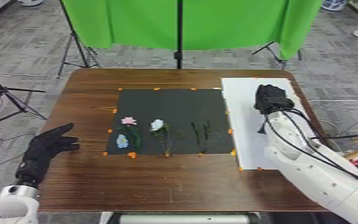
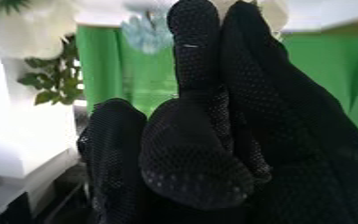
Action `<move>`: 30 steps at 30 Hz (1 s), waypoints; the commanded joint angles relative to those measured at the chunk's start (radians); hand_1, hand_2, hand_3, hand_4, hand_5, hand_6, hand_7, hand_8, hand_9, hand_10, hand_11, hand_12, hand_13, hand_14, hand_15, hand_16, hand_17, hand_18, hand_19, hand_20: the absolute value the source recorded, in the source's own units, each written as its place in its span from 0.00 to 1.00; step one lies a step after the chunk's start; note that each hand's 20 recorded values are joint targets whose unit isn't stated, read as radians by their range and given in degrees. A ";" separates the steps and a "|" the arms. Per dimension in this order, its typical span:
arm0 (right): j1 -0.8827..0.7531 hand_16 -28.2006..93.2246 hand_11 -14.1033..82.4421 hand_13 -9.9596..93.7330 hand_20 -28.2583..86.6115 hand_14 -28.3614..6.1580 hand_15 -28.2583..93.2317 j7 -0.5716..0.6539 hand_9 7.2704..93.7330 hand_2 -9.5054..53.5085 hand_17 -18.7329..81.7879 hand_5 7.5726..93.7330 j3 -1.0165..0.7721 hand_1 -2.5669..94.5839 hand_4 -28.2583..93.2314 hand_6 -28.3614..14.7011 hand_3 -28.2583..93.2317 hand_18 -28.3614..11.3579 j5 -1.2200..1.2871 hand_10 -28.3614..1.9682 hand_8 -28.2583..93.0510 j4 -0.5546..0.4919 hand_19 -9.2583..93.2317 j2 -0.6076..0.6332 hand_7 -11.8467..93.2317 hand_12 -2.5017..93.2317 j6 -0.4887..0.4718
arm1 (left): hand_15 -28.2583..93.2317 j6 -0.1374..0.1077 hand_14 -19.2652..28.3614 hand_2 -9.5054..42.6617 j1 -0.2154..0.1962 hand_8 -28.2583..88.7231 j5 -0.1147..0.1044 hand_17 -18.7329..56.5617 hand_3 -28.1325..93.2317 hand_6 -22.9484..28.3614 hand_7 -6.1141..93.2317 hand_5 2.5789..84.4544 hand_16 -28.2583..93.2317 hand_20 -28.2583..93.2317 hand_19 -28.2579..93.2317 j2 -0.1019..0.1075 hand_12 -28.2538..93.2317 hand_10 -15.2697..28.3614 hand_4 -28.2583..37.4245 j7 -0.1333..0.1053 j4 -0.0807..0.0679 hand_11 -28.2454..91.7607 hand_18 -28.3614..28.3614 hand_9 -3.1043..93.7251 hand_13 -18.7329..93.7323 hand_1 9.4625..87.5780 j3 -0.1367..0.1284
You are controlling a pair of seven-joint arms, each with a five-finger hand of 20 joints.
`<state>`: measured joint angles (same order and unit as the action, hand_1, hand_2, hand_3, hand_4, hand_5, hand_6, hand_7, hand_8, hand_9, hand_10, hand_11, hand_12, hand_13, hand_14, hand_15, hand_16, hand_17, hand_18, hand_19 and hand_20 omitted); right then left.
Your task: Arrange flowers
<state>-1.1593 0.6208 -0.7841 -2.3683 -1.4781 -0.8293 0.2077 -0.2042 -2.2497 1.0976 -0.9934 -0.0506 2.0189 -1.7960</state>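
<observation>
Your right robot hand (image 1: 271,99) is at two o'clock, its grip you can't tell; your left robot hand (image 1: 40,151) is wide at nine, pink flower (image 1: 129,120) between.

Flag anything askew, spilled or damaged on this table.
Nothing stands out: the pink flower, blue flower and white flower lie on the dark mat, with no visible spill or break.

The head view looks forward and down across the desk (image 1: 158,187) toward the green cloth (image 1: 140,25), while the right wrist view faces that cloth from close against the right robot hand (image 1: 270,99), both sharing cloth and hand.
</observation>
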 commanded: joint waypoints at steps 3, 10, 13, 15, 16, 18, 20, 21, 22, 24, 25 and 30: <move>-0.090 0.47 0.33 1.00 0.75 0.84 0.76 -0.003 1.00 0.00 0.88 0.87 -0.155 0.67 0.10 0.66 0.69 0.39 -0.017 0.67 0.31 -0.271 1.00 -0.003 0.31 0.39 0.061 | 0.51 0.008 0.85 0.56 -0.008 0.19 0.000 0.41 0.76 0.55 0.16 0.52 0.21 0.42 0.45 -0.006 0.35 0.72 0.05 0.011 -0.005 0.46 0.78 0.57 0.59 0.19 -0.003; -0.098 0.48 0.35 1.00 0.76 0.84 0.75 -0.071 1.00 0.00 0.87 0.87 -0.140 0.67 0.11 0.65 0.70 0.39 -0.015 0.68 0.31 -0.377 1.00 -0.126 0.31 0.42 0.038 | 0.51 0.013 0.85 0.56 0.001 0.19 0.003 0.41 0.76 0.55 0.16 0.52 0.21 0.42 0.45 -0.003 0.35 0.72 0.05 0.013 -0.007 0.46 0.78 0.57 0.59 0.19 0.003; -0.055 0.48 0.39 1.00 0.76 0.85 0.75 -0.086 1.00 0.00 0.86 0.87 -0.057 0.66 0.11 0.65 0.70 0.39 -0.041 0.66 0.31 -0.367 1.00 -0.154 0.31 0.44 0.026 | 0.51 0.016 0.85 0.57 0.005 0.19 0.006 0.41 0.76 0.55 0.16 0.52 0.21 0.42 0.45 -0.002 0.35 0.72 0.05 0.011 -0.008 0.46 0.78 0.57 0.59 0.19 0.006; -0.031 0.49 0.42 1.00 0.76 0.85 0.75 -0.093 1.00 0.00 0.86 0.87 -0.017 0.66 0.11 0.66 0.70 0.38 -0.032 0.65 0.31 -0.351 1.00 -0.177 0.31 0.44 0.000 | 0.51 0.017 0.85 0.57 0.013 0.19 0.006 0.41 0.76 0.55 0.16 0.52 0.21 0.42 0.45 0.001 0.35 0.72 0.05 0.012 -0.010 0.46 0.78 0.57 0.59 0.19 0.012; -0.020 0.49 0.43 1.00 0.77 0.85 0.75 -0.092 1.00 0.00 0.86 0.87 0.002 0.66 0.11 0.66 0.70 0.38 -0.025 0.65 0.31 -0.344 1.00 -0.186 0.31 0.44 -0.012 | 0.51 0.020 0.85 0.57 0.018 0.19 0.007 0.41 0.76 0.55 0.16 0.52 0.21 0.42 0.45 0.002 0.35 0.72 0.05 0.012 -0.012 0.46 0.78 0.57 0.59 0.19 0.014; -0.007 0.49 0.45 1.00 0.77 0.84 0.75 -0.102 0.99 0.00 0.86 0.87 0.028 0.66 0.11 0.66 0.70 0.38 -0.016 0.65 0.31 -0.329 1.00 -0.207 0.31 0.43 -0.048 | 0.51 0.022 0.85 0.57 0.018 0.19 0.010 0.41 0.76 0.55 0.16 0.52 0.21 0.42 0.45 0.002 0.35 0.72 0.05 0.014 -0.012 0.46 0.78 0.57 0.59 0.19 0.016; 0.008 0.50 0.46 1.00 0.77 0.84 0.74 -0.105 0.99 0.00 0.85 0.87 0.059 0.66 0.11 0.66 0.70 0.37 -0.007 0.64 0.31 -0.318 1.00 -0.220 0.32 0.43 -0.077 | 0.51 0.025 0.85 0.57 0.017 0.19 0.009 0.41 0.76 0.55 0.16 0.52 0.21 0.42 0.45 0.000 0.35 0.72 0.05 0.016 -0.012 0.46 0.78 0.57 0.59 0.19 0.016; 0.008 0.50 0.47 1.00 0.77 0.84 0.74 -0.115 0.99 0.00 0.85 0.86 0.065 0.66 0.11 0.66 0.70 0.37 -0.009 0.64 0.31 -0.314 1.00 -0.227 0.32 0.43 -0.089 | 0.51 0.025 0.85 0.57 0.016 0.19 0.010 0.41 0.76 0.55 0.16 0.52 0.21 0.42 0.45 -0.002 0.35 0.72 0.05 0.016 -0.012 0.46 0.78 0.57 0.59 0.19 0.015; 0.006 0.50 0.47 1.00 0.77 0.83 0.74 -0.123 0.98 0.00 0.85 0.86 0.065 0.66 0.11 0.66 0.70 0.37 -0.005 0.64 0.31 -0.312 1.00 -0.234 0.32 0.43 -0.107 | 0.51 0.025 0.85 0.57 0.017 0.19 0.010 0.41 0.76 0.55 0.16 0.52 0.21 0.42 0.45 -0.002 0.35 0.72 0.05 0.016 -0.013 0.46 0.78 0.57 0.59 0.19 0.017; 0.007 0.50 0.48 1.00 0.77 0.83 0.74 -0.129 0.98 0.00 0.84 0.86 0.072 0.65 0.10 0.67 0.70 0.37 0.016 0.64 0.31 -0.312 1.00 -0.237 0.32 0.43 -0.120 | 0.51 0.024 0.85 0.57 0.018 0.19 0.010 0.41 0.76 0.55 0.16 0.51 0.21 0.42 0.45 -0.003 0.35 0.72 0.05 0.018 -0.012 0.46 0.78 0.57 0.59 0.19 0.018; 0.004 0.51 0.48 1.00 0.77 0.83 0.74 -0.132 0.98 0.00 0.84 0.86 0.070 0.65 0.11 0.67 0.70 0.37 0.011 0.64 0.31 -0.312 1.00 -0.240 0.32 0.43 -0.133 | 0.51 0.022 0.85 0.57 0.014 0.19 0.010 0.41 0.76 0.55 0.16 0.51 0.21 0.42 0.45 -0.003 0.35 0.72 0.06 0.017 -0.011 0.46 0.78 0.57 0.59 0.19 0.016; -0.002 0.51 0.48 1.00 0.77 0.82 0.73 -0.139 0.97 0.00 0.84 0.85 0.078 0.64 0.11 0.67 0.70 0.36 0.033 0.65 0.31 -0.316 1.00 -0.242 0.32 0.42 -0.163 | 0.51 0.017 0.85 0.57 0.008 0.19 0.008 0.41 0.76 0.55 0.16 0.51 0.21 0.42 0.45 -0.006 0.35 0.72 0.06 0.018 -0.010 0.46 0.78 0.57 0.59 0.19 0.009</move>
<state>-1.1508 0.4997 -0.7182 -2.3529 -1.7889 -1.0642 0.0671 -0.1920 -2.2262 1.1025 -0.9899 -0.0454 2.0124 -1.7823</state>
